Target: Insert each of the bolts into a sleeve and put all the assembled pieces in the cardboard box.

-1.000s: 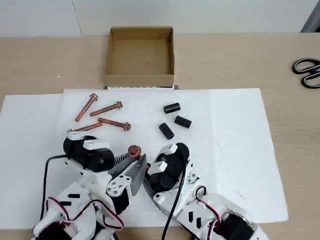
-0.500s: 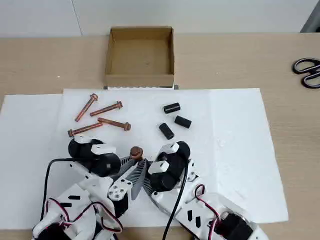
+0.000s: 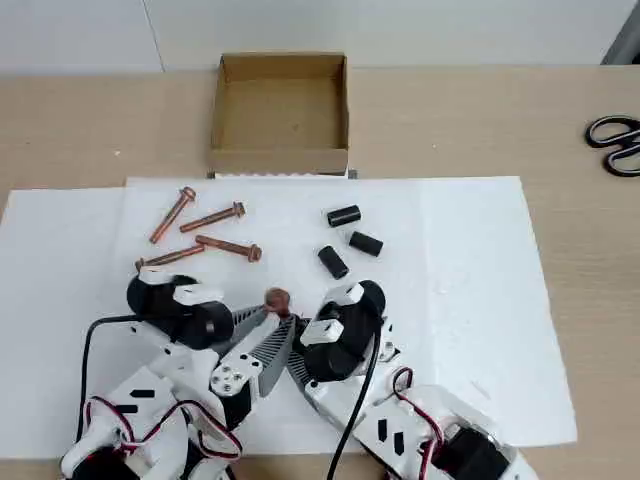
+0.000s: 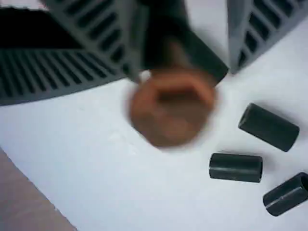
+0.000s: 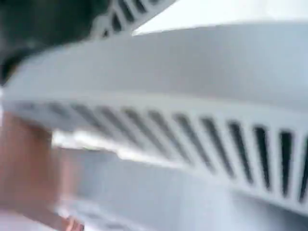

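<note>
L gripper (image 3: 268, 325) sits low over the white sheet (image 3: 480, 300), near its near edge and approx. mid-width. It is tip to tip w/ the R gripper (image 3: 291, 332), set just on its right. In the L wrist view the L's own fingers (image 4: 262, 26) stand either side of a dark held sleeve (image 4: 192, 45) and, as far as can be seen, are open around it. The held bolt (image 4: 171, 108) shows its copper hex head at the sleeve's end. From above, that head is a round copper cap right where the 2 grippers meet, on the side toward the sheet's far edge. R gripper's grasp: can't tell; its wrist view gives ribbed grey w/ a copper patch to one side. 4 loose bolts (image 3: 212, 217) lie flat on the sheet's left half, at mixed angles. The nearest one lies just beside the L arm's black motor (image 3: 180, 300). 3 loose sleeves (image 3: 365, 243) lie on their sides around the sheet's ctr, close but apart from each other, btwn the grippers and the sheet's far edge. The cardboard box (image 3: 282, 160) stands open-topped on the table (image 3: 450, 120), just beyond the sheet's far edge and left of ctr. Scissors (image 3: 615, 145) lie at the table's right edge, well apart from the rest.
</note>
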